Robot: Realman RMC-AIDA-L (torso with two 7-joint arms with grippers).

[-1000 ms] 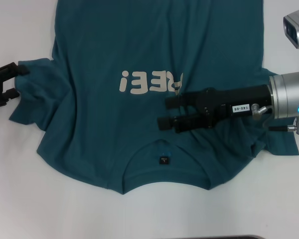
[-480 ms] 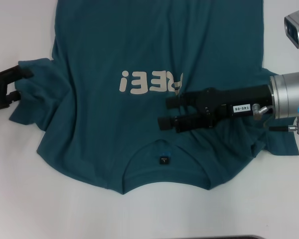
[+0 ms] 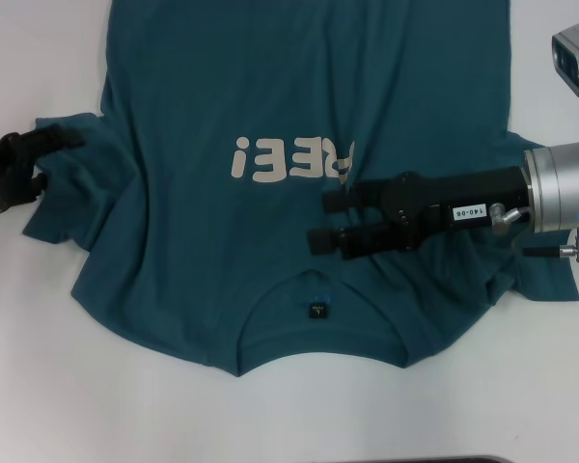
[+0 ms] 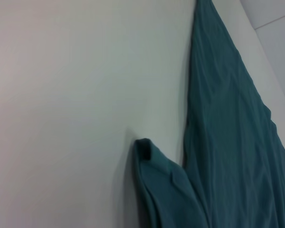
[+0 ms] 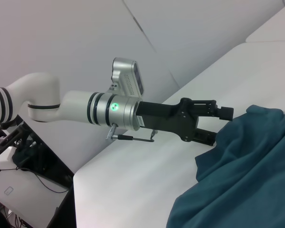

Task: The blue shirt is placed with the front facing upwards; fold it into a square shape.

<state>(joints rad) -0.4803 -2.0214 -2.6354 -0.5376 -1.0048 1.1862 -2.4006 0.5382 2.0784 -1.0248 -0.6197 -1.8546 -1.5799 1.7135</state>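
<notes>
The blue shirt (image 3: 299,183) lies spread across the white counter (image 3: 39,386), front up, its off-white letters (image 3: 291,159) reading upside down from the robot's side and the collar with its small dark neck label (image 3: 316,310) toward the near edge. The sleeve on the robot's left (image 3: 68,178) is rumpled and bunched.

The left hand (image 3: 41,159) sits at the outer edge of that sleeve. Compared with a moment ago it has shifted a little inward and slightly downward, and its fingers still stand apart against the cloth; it does not grip the sleeve. In the right wrist view that hand (image 5: 217,126) has its fingers a modest gap apart right at the shirt's raised edge.

The right hand (image 3: 323,220) has not moved: it hovers over the chest just below the letters, its two dark fingers (image 3: 343,198) apart and pointing toward the robot's left, holding nothing.
</notes>
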